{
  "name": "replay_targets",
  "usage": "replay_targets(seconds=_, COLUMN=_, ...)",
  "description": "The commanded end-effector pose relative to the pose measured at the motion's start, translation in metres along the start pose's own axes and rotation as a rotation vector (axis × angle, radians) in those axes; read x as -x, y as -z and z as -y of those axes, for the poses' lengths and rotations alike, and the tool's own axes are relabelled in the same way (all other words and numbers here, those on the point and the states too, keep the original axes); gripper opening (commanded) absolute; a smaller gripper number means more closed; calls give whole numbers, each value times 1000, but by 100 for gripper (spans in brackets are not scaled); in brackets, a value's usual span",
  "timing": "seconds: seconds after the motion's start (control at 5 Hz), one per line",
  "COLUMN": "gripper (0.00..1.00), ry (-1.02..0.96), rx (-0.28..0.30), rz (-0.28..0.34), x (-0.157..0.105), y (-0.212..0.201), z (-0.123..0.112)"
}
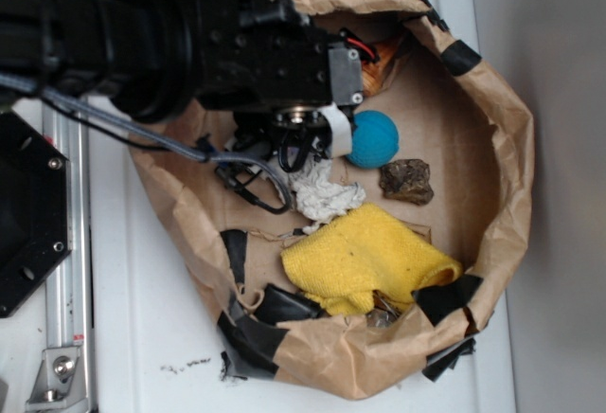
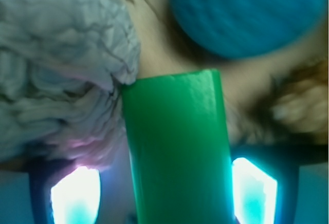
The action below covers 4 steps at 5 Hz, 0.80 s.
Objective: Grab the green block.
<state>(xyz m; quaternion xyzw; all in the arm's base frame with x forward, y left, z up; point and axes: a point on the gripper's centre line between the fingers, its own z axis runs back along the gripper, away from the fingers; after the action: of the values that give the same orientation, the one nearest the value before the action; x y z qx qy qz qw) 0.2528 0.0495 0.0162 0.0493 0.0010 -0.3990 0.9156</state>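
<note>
The green block (image 2: 177,147) looks like smooth, glossy plastic, while the blue ball (image 1: 373,138) is matt and finely textured (almost foamy). The yellow cloth (image 1: 365,257) is soft terry, the white wad (image 1: 322,195) crumpled paper, and the brown paper bag (image 1: 502,148) creased, patched with black tape (image 1: 251,332).

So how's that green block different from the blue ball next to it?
The green block is flat-sided with straight edges and a smooth, shiny face; the blue ball is round with a rough, matte surface. In the wrist view the block lies between the gripper fingers, while the ball sits beyond them, untouched. Both are a single plain colour.
</note>
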Motion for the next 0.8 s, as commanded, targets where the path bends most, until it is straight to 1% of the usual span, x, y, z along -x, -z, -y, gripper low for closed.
replay_targets(seconds=0.0, gripper=0, ry=-8, rx=-49, rz=35, x=-15, y=-4, z=0)
replay_targets(seconds=0.4, gripper=0, ry=-18, rx=-41, rz=28, x=-8, y=-4, z=0)
replay_targets(seconds=0.6, gripper=0, ry=-62, rx=-41, rz=26, x=-2, y=-13, z=-2)
